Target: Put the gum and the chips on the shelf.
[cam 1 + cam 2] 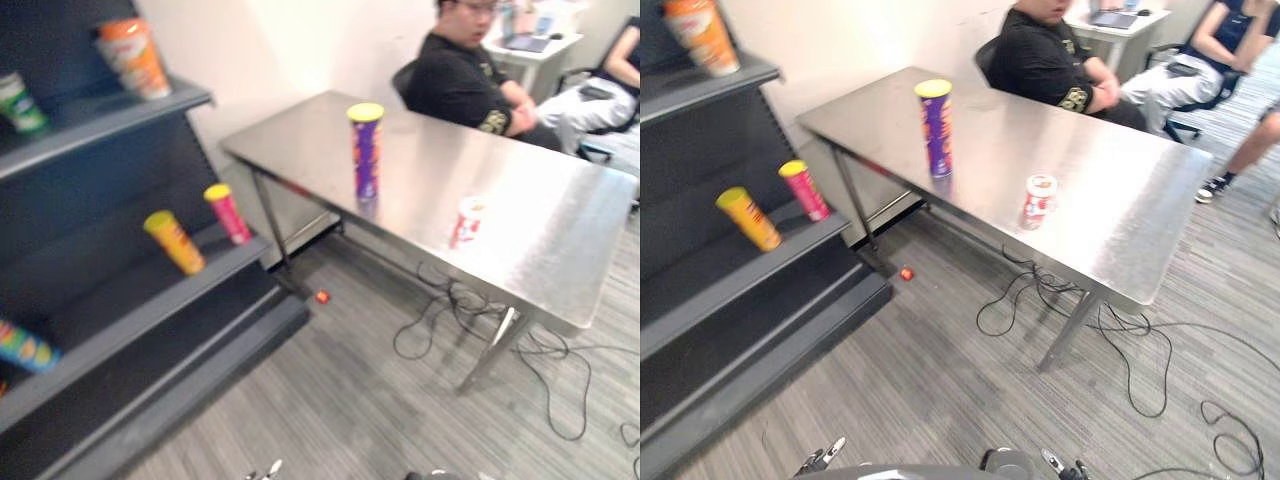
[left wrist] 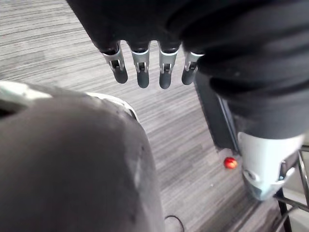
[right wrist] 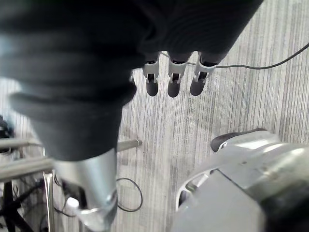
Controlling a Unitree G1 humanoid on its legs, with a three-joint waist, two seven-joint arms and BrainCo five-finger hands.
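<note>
Purple, yellow-lidded chips can (image 1: 365, 150) and red-white tub, probably gum (image 1: 467, 221), are standing on the table (image 1: 560, 230); left hand (image 2: 142, 72) and right hand (image 3: 174, 79) are dangling slack, empty.

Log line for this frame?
chips, gum: upright on table | left hand: open, empty | right hand: open, empty | shelf: neither placed

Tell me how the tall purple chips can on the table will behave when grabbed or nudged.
The purple chips can stands upright, tall and narrow, so a push near its top would probably tip it. Once down, its round body would likely roll on the smooth steel table.
</note>
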